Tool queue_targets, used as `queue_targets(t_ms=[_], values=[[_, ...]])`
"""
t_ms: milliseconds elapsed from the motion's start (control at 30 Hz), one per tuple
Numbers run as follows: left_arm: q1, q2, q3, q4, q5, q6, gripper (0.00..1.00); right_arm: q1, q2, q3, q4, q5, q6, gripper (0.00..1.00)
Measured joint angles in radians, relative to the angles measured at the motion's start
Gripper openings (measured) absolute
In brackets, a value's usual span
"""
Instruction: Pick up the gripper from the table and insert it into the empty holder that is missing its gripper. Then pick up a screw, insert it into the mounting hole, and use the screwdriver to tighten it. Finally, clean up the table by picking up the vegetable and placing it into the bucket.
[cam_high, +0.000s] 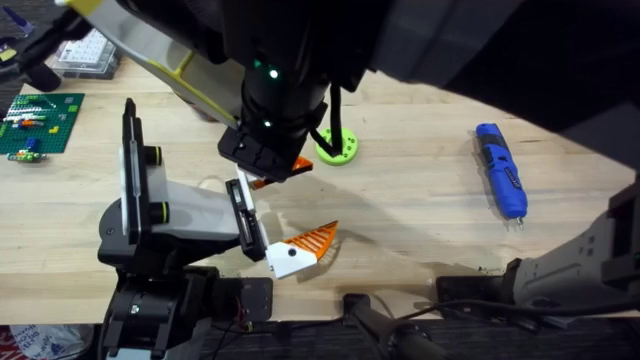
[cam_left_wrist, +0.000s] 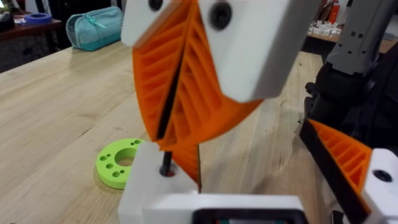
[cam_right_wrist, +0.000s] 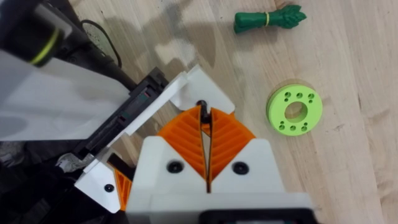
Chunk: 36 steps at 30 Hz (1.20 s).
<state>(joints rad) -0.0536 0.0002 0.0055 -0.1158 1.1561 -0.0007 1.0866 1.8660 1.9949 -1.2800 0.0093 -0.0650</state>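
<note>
Clearly, the step in hand is the second one: putting the screw into the mounting hole. The right tool (cam_right_wrist: 205, 118) is closed narrow on a small black screw (cam_right_wrist: 202, 106) and points it down at the white base of the gripper (cam_right_wrist: 186, 84). This gripper sits at the end of the black plate of the holder (cam_high: 190, 210), and I judge that the insertion is not yet done.

In the left wrist view the screw tip meets a dark hole in that white base. It seems to be just entering, but the view is very close and I cannot say how deep it is. The holder's other orange finger (cam_high: 308, 242) stands beside it, a little apart. Of the left tool (cam_left_wrist: 186, 199) I cannot tell if it is wide or narrow; it is low and close to the gripper's base.

The next move calls for keeping the screw upright over the hole, lowering it until it stands by itself, and only then letting go. If it tilts, it could fall on the worktop (cam_high: 420, 220).

After that comes the blue electric screwdriver (cam_high: 500, 170), which lies well apart to the right. The green vegetable (cam_right_wrist: 268, 18) lies beyond the lime-green disc (cam_right_wrist: 294, 111), not yet cleaned away.
</note>
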Motion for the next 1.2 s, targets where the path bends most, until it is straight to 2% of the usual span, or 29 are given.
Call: queue_targets(t_ms=[1200], values=[[0.0,0.0,0.0,-0.001,0.003,-0.008,0.986,0.0,0.017,0.0,-0.002,0.0,0.001,0.009]])
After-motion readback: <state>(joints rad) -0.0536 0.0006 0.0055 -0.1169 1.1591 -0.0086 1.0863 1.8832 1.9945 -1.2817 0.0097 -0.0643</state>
